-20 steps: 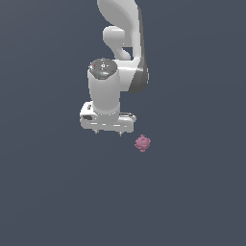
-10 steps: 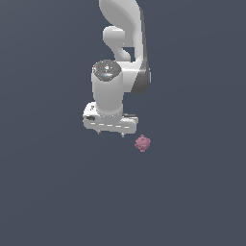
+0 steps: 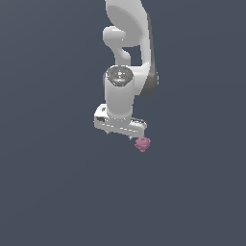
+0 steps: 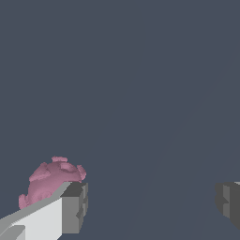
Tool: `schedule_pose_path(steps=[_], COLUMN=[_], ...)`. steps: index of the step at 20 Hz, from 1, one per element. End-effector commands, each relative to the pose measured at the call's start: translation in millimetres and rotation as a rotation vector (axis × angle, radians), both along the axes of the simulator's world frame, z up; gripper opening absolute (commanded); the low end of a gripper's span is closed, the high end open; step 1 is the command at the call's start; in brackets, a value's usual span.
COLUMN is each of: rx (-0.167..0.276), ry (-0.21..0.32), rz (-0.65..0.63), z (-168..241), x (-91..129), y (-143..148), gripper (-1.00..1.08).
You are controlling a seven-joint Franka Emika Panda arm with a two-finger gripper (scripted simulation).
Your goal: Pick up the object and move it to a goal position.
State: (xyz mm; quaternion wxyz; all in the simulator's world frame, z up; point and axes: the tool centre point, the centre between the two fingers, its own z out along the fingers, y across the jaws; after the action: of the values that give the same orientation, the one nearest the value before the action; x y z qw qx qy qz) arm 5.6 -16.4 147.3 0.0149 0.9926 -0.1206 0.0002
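Note:
The object (image 3: 142,143) is a small dusky-pink knobbly lump on the dark grey floor, just beyond the end of the white gripper bar at the exterior view's right. My gripper (image 3: 120,135) hangs point-down from the white arm, its fingertips mostly hidden under the bar. In the wrist view the fingers (image 4: 75,206) stand wide apart and nothing lies between them. The object (image 4: 49,180) shows partly behind one finger, outside the gap. The gripper (image 4: 152,206) is open and empty.
A flat, plain dark grey floor (image 3: 57,192) fills both views. The white arm's upper links (image 3: 127,29) rise above the gripper. No other thing shows.
The arm and gripper have moved towards the exterior view's right, closing on the object. The object has not moved.

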Motion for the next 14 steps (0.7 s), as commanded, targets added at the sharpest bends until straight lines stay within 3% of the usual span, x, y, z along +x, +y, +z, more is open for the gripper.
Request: schedule_pose_path(steps=[1, 14], rx=[0.004, 0.020], ry=[-0.002, -0.009], rz=[-0.047, -0.306], z=[-5.8, -36.4], x=[-1.0, -11.2], y=[12.4, 76.3], gripper=[1.00, 1.00])
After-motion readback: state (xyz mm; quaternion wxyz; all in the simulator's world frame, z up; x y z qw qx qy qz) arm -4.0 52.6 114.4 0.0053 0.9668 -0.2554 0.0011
